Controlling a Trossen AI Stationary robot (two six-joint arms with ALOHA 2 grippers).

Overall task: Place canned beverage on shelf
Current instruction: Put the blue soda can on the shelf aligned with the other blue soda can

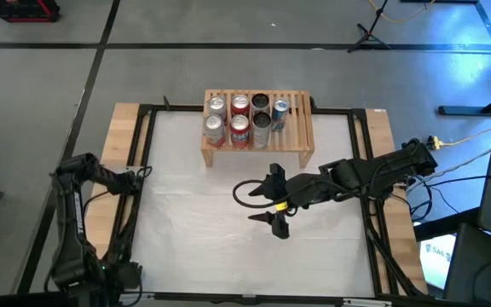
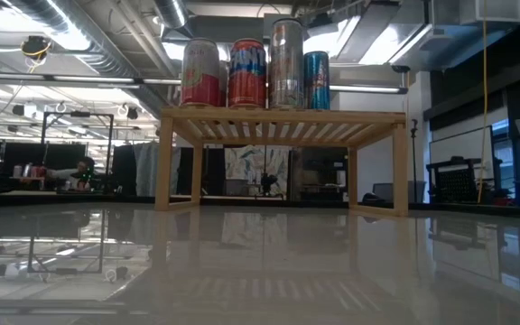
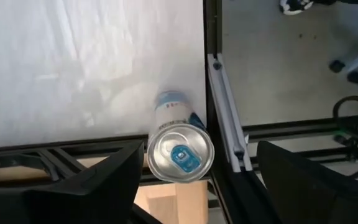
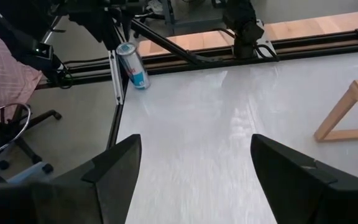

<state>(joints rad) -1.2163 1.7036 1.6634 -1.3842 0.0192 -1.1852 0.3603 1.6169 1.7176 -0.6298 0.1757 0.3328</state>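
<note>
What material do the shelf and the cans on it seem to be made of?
The shelf looks like light unfinished wood: pale colour, thin slats, solid legs. The cans look like aluminium with glossy printed sides; most have bare silver tops that reflect light. One more can by the table edge shows the same shiny lid.

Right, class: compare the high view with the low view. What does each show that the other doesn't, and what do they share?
Only the high view: both arms, the open right gripper over the table in front of the shelf, the left gripper at the table's left edge, and the cans standing two rows deep. Only the low view: the space under the shelf, the room behind, and a seated person far off. Both: the wooden shelf with cans standing on its slatted top.
</note>
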